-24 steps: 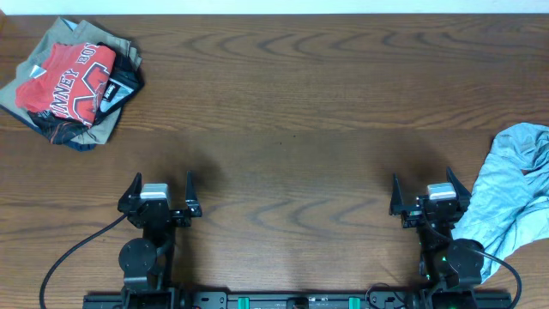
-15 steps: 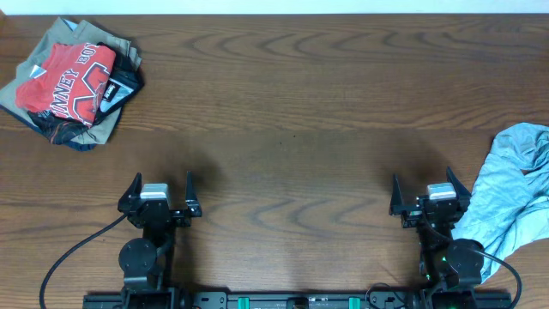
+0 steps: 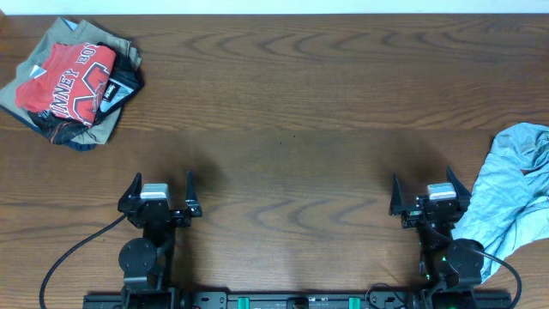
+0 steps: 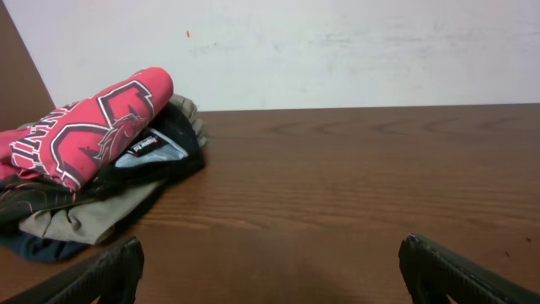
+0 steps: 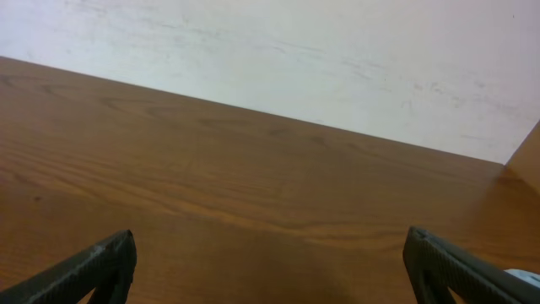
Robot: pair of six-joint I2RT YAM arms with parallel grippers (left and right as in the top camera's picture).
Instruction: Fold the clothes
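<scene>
clothes (image 3: 515, 193) at right edge of table (image 3: 292, 103), beside right gripper (image 3: 420, 176); garment pile (image 3: 73, 81) at far left corner

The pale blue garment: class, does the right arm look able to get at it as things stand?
Probably yes. The garment lies crumpled just beside the right pincer, whose jaws stand open and empty, and nothing blocks the way.
</scene>
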